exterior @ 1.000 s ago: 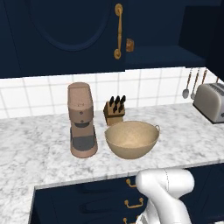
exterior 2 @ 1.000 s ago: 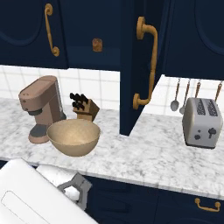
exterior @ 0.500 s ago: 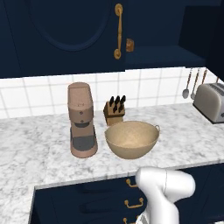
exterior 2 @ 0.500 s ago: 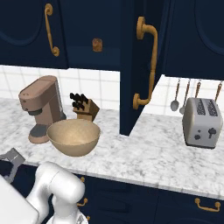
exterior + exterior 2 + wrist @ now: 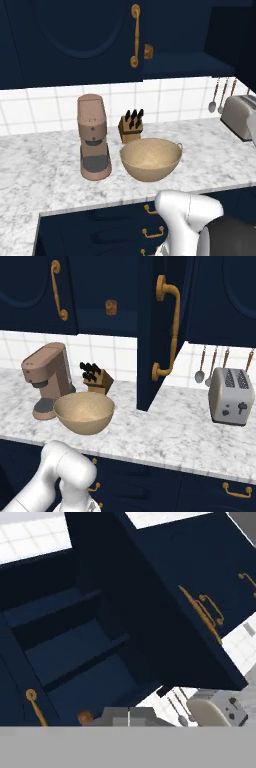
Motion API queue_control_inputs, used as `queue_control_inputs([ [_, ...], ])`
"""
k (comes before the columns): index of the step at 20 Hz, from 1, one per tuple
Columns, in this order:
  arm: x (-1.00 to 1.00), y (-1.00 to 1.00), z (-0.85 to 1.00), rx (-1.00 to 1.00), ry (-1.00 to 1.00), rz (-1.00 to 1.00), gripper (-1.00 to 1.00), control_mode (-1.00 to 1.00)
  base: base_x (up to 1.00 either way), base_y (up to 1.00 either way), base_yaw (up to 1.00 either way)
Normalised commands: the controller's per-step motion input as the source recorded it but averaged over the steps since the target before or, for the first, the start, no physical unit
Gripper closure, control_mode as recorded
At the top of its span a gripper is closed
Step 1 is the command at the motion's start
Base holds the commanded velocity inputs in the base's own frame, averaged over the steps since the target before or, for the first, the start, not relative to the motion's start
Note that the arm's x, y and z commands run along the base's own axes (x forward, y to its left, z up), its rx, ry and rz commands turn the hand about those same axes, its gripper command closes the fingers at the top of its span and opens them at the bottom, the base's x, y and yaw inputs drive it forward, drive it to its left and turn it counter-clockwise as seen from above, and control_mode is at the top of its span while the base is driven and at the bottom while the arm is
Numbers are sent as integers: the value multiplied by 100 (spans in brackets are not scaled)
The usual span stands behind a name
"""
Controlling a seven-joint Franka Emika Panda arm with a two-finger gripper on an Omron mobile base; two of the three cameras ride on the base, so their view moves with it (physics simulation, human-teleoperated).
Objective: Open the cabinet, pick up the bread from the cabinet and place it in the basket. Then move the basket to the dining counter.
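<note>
The cabinet's right door (image 5: 150,341) stands swung open, edge-on, its brass handle (image 5: 170,331) facing out. The left door (image 5: 75,40) is shut. The bread (image 5: 111,307), a small brown lump, sits on the bottom shelf inside; it also appears as the bread (image 5: 148,51) and the bread (image 5: 85,717). The tan basket (image 5: 150,160) rests on the marble worktop under the cabinet, seen too as the basket (image 5: 84,413). My gripper (image 5: 129,717) is shut on nothing, held high out of both base views and looking into the open cabinet. The dining counter is out of view.
A brown coffee machine (image 5: 93,137) stands left of the basket, with a knife block (image 5: 131,127) behind it. A toaster (image 5: 230,396) and hanging utensils (image 5: 200,366) are to the right. Navy drawers (image 5: 235,491) run below the worktop (image 5: 170,431).
My arm has swung across the bottom of both base views and folded upright near the drawers. Basket, bread and cabinet doors have not moved.
</note>
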Motion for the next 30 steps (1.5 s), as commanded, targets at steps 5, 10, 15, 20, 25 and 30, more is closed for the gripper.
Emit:
queue_control_inputs([
  [5,100,96,-88,-57,17,8,100,-100,0,0,0],
  [10,85,30,-35,-41,9,12,100,-100,0,0,0],
  [15,71,-1,5,-7,23,5,100,-100,0,0,0],
  [20,91,0,1,2,20,8,100,-100,0,0,0],
  [25,50,0,23,0,8,5,-100,-100,0,0,0],
  [30,33,0,32,0,8,1,-100,-100,0,0,0],
])
